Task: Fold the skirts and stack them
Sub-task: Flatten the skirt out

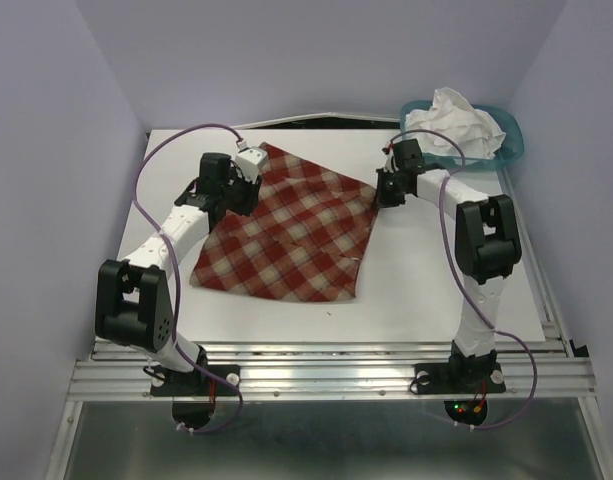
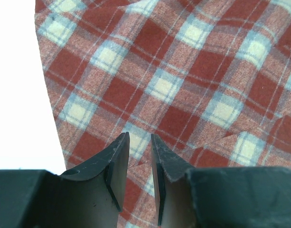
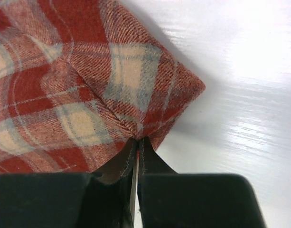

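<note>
The red-and-cream plaid skirt [image 1: 286,235] lies spread flat in the middle of the white table [image 1: 426,280]. My left gripper [image 1: 244,195] hovers above its far left corner. In the left wrist view its jaws [image 2: 140,137] stand narrowly parted, with the plaid cloth [image 2: 183,71] below them and nothing between them. My right gripper [image 1: 383,195] is at the skirt's far right corner. The right wrist view shows it [image 3: 137,139] shut on the edge of that corner [image 3: 136,80], which lifts slightly off the table. The white skirt [image 1: 456,122] is crumpled in the basket.
The teal basket [image 1: 514,140] stands at the table's far right corner, just behind my right arm. Lilac walls close in the table on the left, right and back. Bare white table surface [image 3: 240,95] lies to the right of the plaid corner.
</note>
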